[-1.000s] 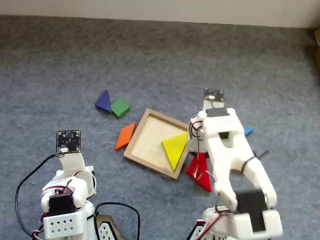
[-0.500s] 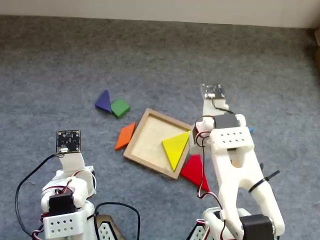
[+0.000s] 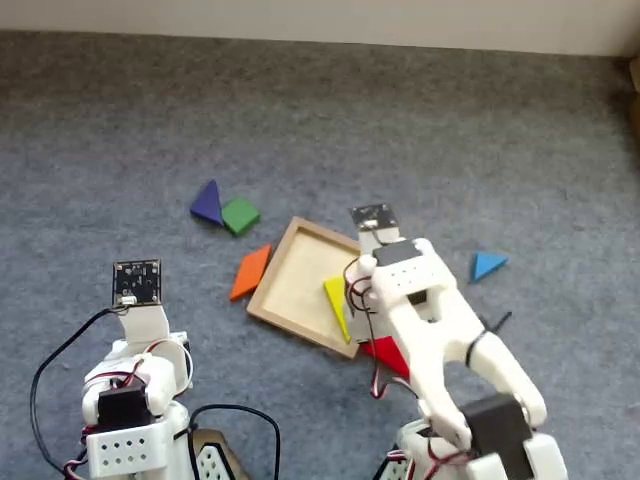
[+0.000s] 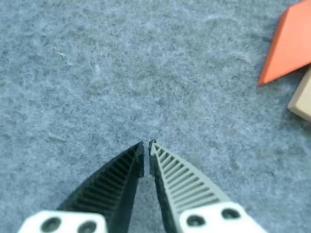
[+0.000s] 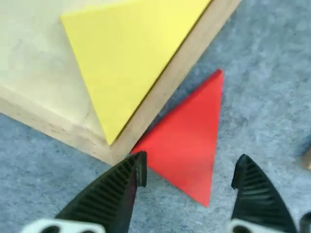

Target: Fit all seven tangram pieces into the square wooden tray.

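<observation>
one piece, the yellow triangle [image 5: 131, 53], lies inside the square wooden tray [image 3: 295, 278], set against its right wall. the red triangle [image 5: 187, 145] lies flat on the grey counter [image 3: 120, 120] just outside that wall, by the tray's near corner, with one corner touching the rim or very close to it. my right end effector [image 5: 190, 170] hangs over the near end of the red triangle with its fingers spread wide, one on each side and neither touching it. my left end effector [image 4: 146, 145] is pressed together over bare counter, well apart from the orange piece [image 3: 250, 272] that sits just left of the tray. farther left and far lie a green square [image 3: 240, 215] and a dark blue triangle [image 3: 207, 202], touching; a small light blue triangle [image 3: 487, 265] lies alone to the right. i judge the red triangle to be light, stiff painted wood: thin, smooth-faced and flush to the counter, so there is little edge to catch. its sides converge, so a pinch on two slanted edges could squirt it out. i would close from the long side onto the opposite corner, low against the fuzzy surface.
</observation>
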`<state>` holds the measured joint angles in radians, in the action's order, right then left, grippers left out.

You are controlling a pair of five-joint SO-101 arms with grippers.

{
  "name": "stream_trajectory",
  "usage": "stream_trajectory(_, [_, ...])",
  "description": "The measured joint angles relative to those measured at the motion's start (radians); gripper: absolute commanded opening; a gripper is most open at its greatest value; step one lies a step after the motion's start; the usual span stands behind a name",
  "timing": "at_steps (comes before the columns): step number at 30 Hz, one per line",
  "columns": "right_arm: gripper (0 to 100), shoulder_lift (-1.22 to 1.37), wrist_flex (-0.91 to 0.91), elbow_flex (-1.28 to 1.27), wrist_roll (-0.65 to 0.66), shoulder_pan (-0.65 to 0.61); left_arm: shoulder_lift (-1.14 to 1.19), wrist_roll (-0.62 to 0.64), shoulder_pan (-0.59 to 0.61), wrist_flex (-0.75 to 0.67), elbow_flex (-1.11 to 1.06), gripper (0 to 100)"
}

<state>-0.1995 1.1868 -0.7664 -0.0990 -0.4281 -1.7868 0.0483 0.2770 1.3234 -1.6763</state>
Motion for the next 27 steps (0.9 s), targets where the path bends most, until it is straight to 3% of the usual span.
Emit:
stream_trajectory(8, [27.6,0.184,-0.026,0.020,0.000,-0.006,0.000,0.000,0.000,0.000,0.000,4])
stream_trajectory(27, [27.5,0.216,-0.031,0.021,-0.006,-0.054,0.000,0.000,0.000,0.000,0.000,4])
